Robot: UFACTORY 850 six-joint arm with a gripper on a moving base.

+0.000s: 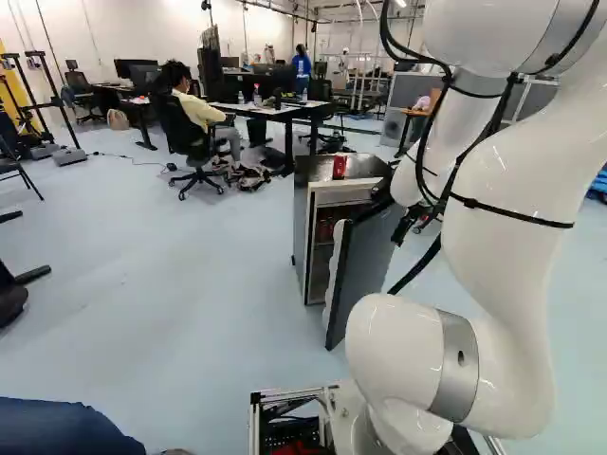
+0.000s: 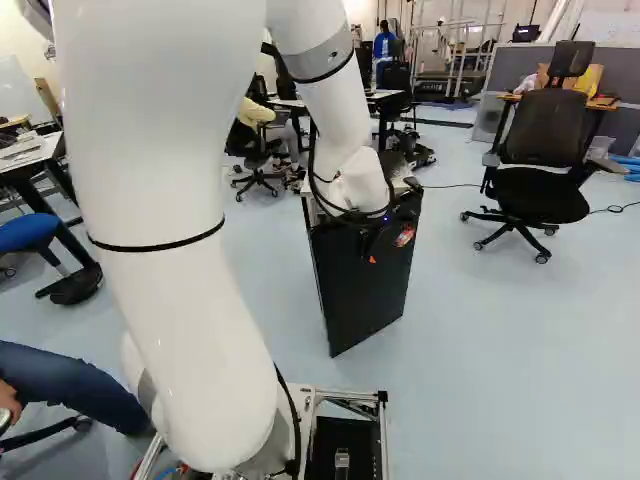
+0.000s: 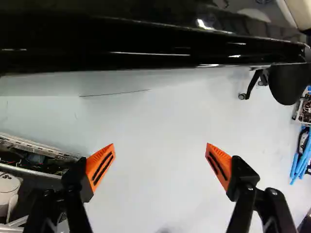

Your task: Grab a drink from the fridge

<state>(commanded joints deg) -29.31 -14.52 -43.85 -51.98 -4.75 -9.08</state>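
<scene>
door (image 1: pixel 372 258) ajar, the fridge (image 1: pixel 301 218) shows you dim red shapes (image 1: pixel 325 230) inside, probably the drinks; a red item (image 1: pixel 339 167) sits on top. your end effector (image 3: pixel 161 145) is released, its fingers spread near the door's upper edge, likely so you can widen the opening before reaching in.

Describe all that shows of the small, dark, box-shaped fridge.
The small, dark, box-shaped fridge stands upright on the pale blue floor, its flat black door open. The door's inner side looks like white plastic; reddish items show dimly inside. A small red object rests on its glossy top. The black, orange-padded gripper is near the door; whether they touch is unclear.
</scene>
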